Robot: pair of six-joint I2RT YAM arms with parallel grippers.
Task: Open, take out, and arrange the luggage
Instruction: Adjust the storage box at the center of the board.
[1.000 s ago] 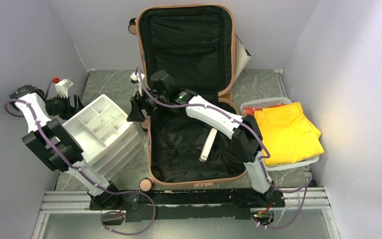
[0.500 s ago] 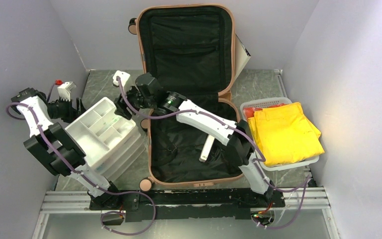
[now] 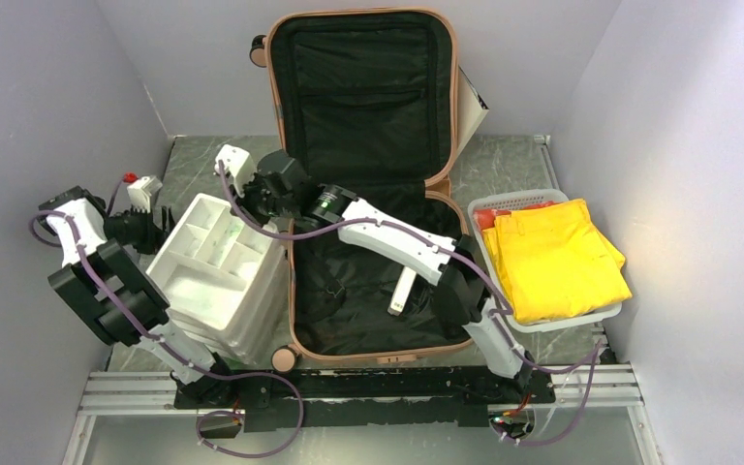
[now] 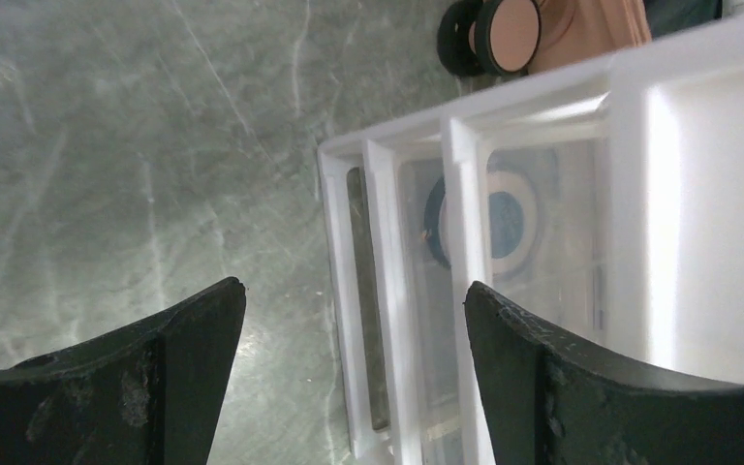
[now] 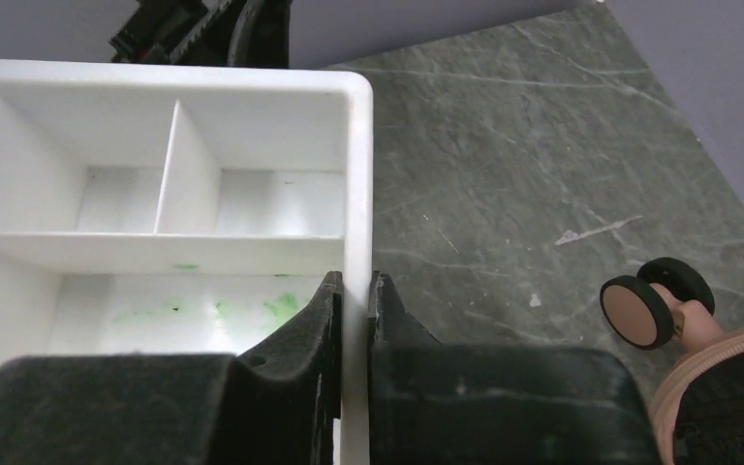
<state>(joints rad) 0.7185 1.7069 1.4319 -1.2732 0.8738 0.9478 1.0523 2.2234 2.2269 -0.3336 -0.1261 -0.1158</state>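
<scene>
While the luggage (image 3: 387, 179) lies open at the middle of the table (image 3: 504, 160), its lid stands up against the back wall and its black-lined base lies flat toward my bases. One wheel (image 5: 654, 305) shows at the right edge of my right wrist view, on the corner of the raised lid.

I have my right gripper (image 5: 354, 291) reached across the luggage's left rim and pinched down on the organizer (image 5: 252, 82). One finger (image 5: 315, 320) sits inside the white wall, the other outside, with only that thin wall between them. Green smudges mark the floor of the compartment just inside.

The organizer (image 3: 252, 305) stands just left of the luggage, a white stack of drawers with a divided top that tips toward the overhead camera. Whether it touches the shell I cannot tell.

My left gripper (image 4: 354, 291) hangs at the organizer's far left corner with its fingers spread wide, holding nothing. Between them I see the corner's white ribs and a blurred round blue-and-white thing (image 4: 504, 223) behind the clear front.

Inside the luggage lies a white bar (image 3: 403, 291). To its right, a white basket (image 3: 513, 201) holds a folded yellow garment (image 3: 557, 257).
</scene>
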